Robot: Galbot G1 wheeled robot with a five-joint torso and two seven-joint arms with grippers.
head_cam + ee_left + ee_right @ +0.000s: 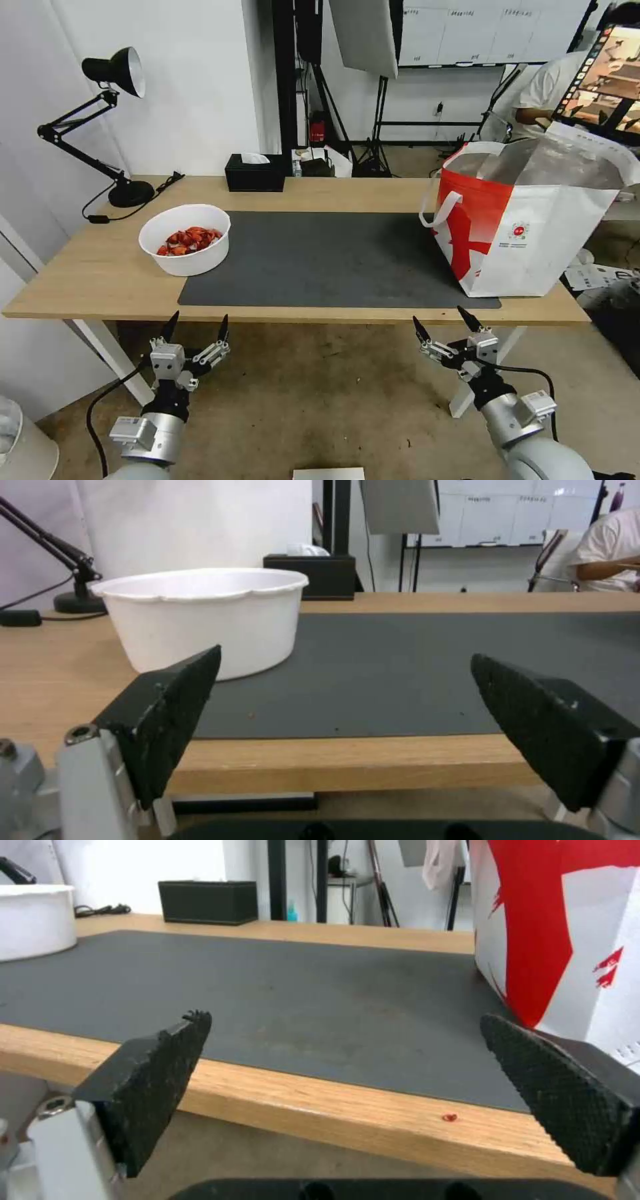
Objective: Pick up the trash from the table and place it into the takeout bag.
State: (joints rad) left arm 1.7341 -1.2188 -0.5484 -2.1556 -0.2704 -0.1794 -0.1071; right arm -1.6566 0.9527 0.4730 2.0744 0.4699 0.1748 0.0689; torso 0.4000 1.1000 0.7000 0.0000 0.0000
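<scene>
Left pincer (198, 323) and right pincer (441, 319) wide apart, level, just short of the table (100, 267) edge

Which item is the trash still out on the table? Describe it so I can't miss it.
On the long wooden table, look at the left end of the dark grey mat. There stands a round white bowl of red shells, straddling the mat's edge.

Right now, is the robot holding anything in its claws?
No, nothing. The left gripper and the right gripper are both open and empty, in front of the table. The white bowl sits untouched.
</scene>
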